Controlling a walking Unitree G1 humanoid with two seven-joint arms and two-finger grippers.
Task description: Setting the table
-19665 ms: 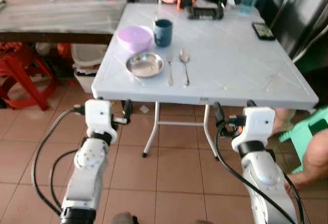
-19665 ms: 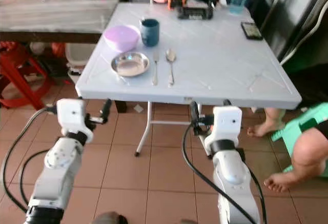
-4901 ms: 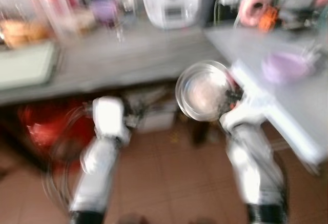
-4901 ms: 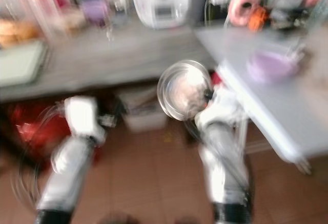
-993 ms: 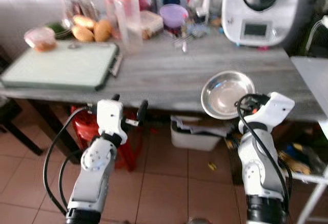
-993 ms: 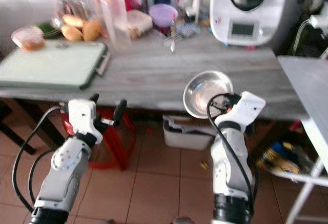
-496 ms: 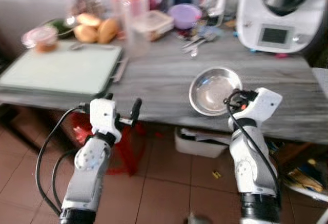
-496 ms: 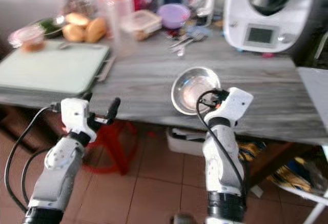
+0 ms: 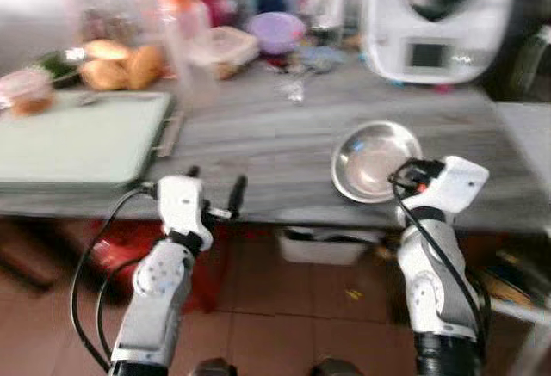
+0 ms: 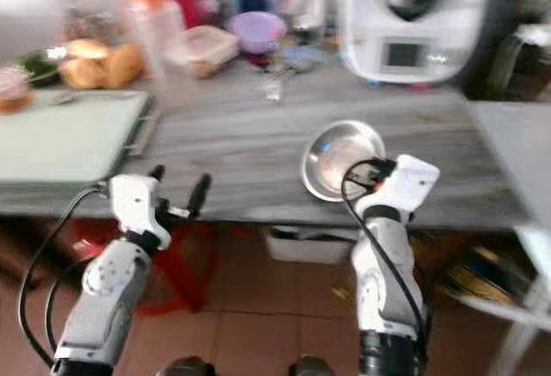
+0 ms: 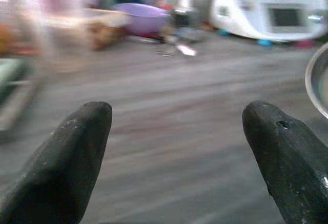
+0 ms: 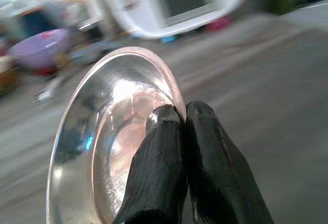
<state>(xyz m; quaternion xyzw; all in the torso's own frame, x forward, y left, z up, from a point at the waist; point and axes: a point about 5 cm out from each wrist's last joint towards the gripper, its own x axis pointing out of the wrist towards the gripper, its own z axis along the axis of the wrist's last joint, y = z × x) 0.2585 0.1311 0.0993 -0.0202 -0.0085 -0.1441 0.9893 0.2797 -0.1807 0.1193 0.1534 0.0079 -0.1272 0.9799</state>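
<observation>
Steel bowl (image 10: 343,158) held tilted at right gripper (image 10: 360,172) over grey counter (image 10: 241,139), left gripper (image 10: 179,188) fingers spread near counter edge, white appliance (image 10: 413,19) and purple bowl (image 10: 256,30) behind, green board (image 10: 65,135) left.

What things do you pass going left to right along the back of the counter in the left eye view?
Small pink-lidded tub → bread rolls → orange-capped bottle → purple bowl → white kitchen machine.

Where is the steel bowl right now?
The steel bowl is pinched at its rim by the right tool, held over the grey counter below the white appliance.
</observation>
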